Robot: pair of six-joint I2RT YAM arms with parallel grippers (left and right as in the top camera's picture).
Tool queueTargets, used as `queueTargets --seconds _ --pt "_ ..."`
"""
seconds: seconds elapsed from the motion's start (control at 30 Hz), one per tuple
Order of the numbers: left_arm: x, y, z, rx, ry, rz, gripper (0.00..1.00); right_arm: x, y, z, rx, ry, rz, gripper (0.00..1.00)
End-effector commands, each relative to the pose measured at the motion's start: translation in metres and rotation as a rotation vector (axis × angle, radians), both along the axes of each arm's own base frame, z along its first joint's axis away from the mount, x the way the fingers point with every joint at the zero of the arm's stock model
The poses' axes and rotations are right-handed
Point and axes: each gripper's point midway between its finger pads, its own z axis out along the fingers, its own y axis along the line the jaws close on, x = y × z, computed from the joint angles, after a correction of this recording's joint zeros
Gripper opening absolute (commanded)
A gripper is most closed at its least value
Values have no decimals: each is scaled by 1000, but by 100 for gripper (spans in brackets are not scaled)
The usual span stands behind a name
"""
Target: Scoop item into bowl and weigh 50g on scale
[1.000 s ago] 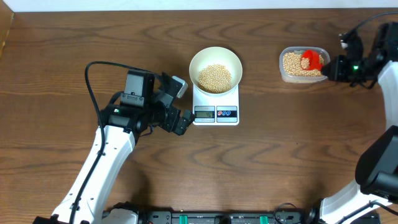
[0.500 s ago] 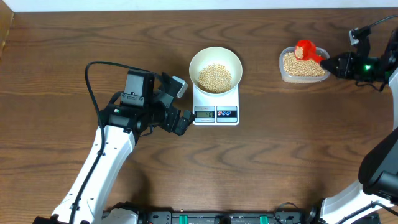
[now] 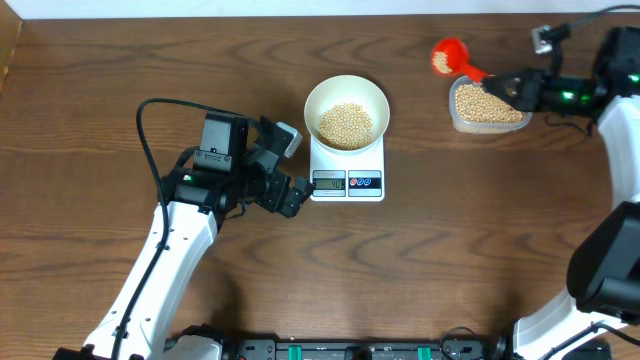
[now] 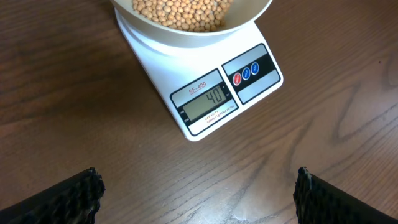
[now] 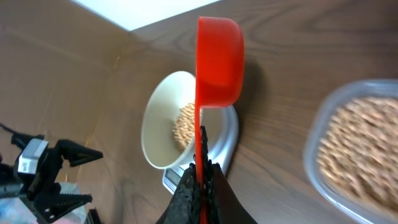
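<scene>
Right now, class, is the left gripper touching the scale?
Apart. The left wrist view shows it: both fingertips of the open left gripper sit at the bottom edge, with bare wooden table between them and the scale.

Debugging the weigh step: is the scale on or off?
On: in the left wrist view the scale has its display reading 40, with the bowl of beans resting on it.

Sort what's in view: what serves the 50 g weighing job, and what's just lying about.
Job: soybeans; white bowl; digital scale, reading 40; red scoop in the right gripper; clear tub of soybeans.
Not in use: looped black cable; left gripper, open, beside the scale.
</scene>
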Motion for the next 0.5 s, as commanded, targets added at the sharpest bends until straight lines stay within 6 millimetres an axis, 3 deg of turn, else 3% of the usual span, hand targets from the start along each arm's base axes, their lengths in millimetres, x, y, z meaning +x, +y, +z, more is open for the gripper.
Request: queueTargets --seconds 0.0,0.33,0.47 --pt "0 1 -2 8 2 -2 100 0 38 8 50 -15 79 1" --pt "0 1 -2 8 2 -2 100 -8 108 5 -8 -59 214 1" --pt "0 1 -2 8 2 -2 100 -11 121 -2 -45 -48 228 1"
